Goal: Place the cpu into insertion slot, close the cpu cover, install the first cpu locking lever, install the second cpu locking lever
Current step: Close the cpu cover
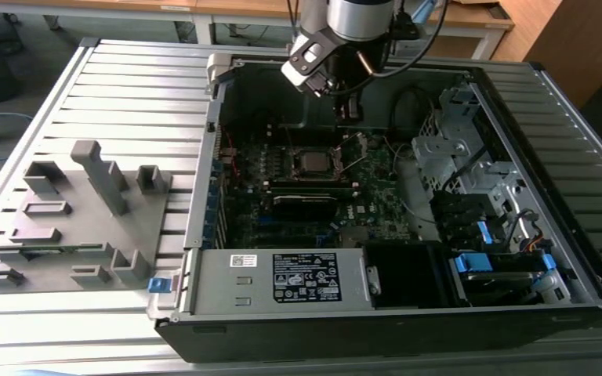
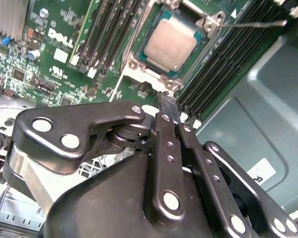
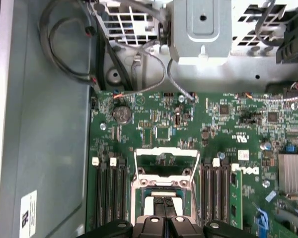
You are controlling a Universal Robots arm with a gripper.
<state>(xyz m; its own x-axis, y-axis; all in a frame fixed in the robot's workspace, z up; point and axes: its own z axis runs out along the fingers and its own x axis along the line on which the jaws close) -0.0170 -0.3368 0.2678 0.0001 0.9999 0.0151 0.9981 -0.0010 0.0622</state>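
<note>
An open computer case (image 1: 385, 338) lies on a slatted table (image 1: 123, 90) beside a grey fixture block (image 1: 76, 231).

Grey-brown cpu (image 2: 173, 43), silver cpu cover (image 3: 166, 150), dark green motherboard (image 3: 188, 130).

1. Room light is bright and even from overhead; the slatted table (image 1: 123, 86) comes out pale, almost washed out.
2. Inside the case (image 1: 552, 235) it's way dimmer, and the motherboard (image 1: 375, 211) sits in shadow.
3. In the second wrist view the cpu (image 2: 175, 44) has a soft sheen, and the black gripper (image 2: 171, 111) shows small white glints.
4. In the first wrist view the heatsink (image 3: 293, 173) glares a bit.
</note>
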